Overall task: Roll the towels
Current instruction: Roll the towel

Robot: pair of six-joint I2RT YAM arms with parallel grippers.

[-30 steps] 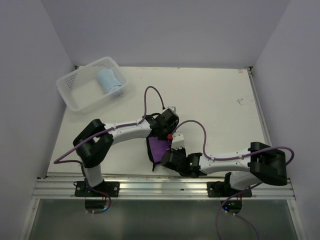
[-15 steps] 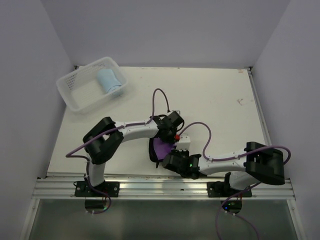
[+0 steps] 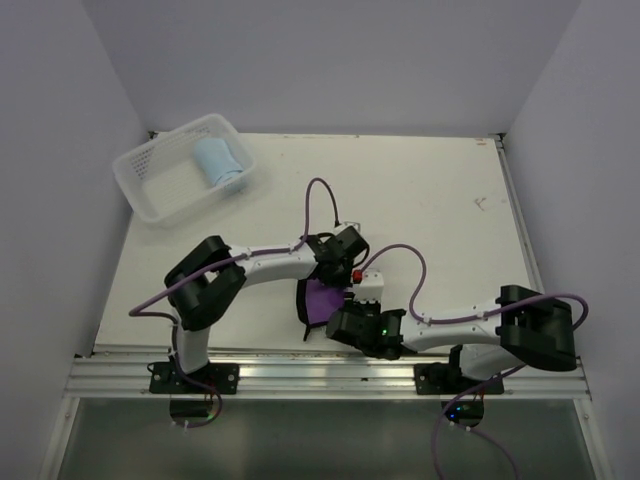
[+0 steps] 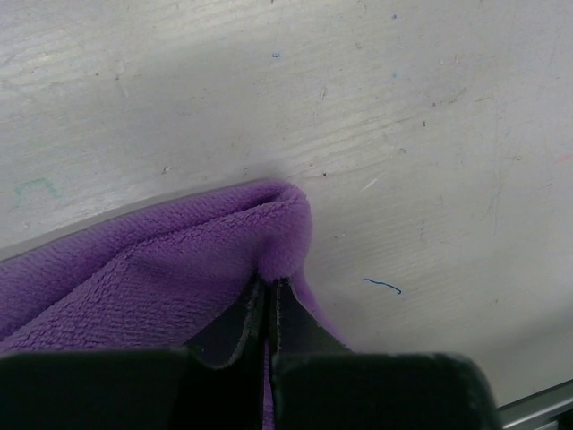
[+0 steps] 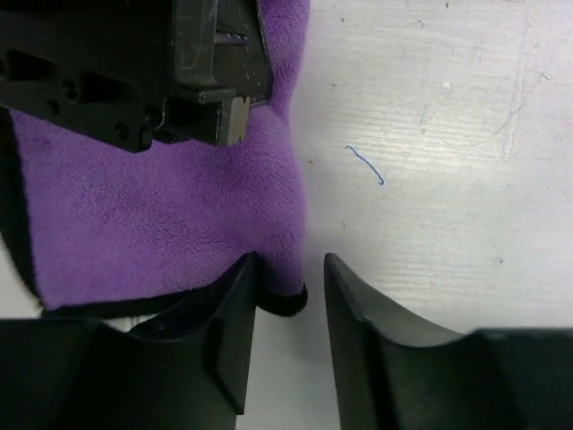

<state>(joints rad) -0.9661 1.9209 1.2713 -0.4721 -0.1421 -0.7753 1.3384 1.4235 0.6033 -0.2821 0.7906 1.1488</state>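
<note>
The purple fleece towel with a dark underside [image 3: 318, 298] lies near the front edge of the white table [image 3: 420, 200], between the two arms. The left gripper [image 4: 269, 294] has just pinched closed on a fold at the towel's edge. The right gripper [image 5: 291, 278] has parted its jaws around the near corner, seemingly no longer clamping it, so the grip looks handed over to the left for the rolling

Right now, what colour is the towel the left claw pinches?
Purple; the towel shows best in the left wrist view.

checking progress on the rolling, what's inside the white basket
A rolled light blue towel lies at the white basket's right end. The floor under it is hidden.
</note>
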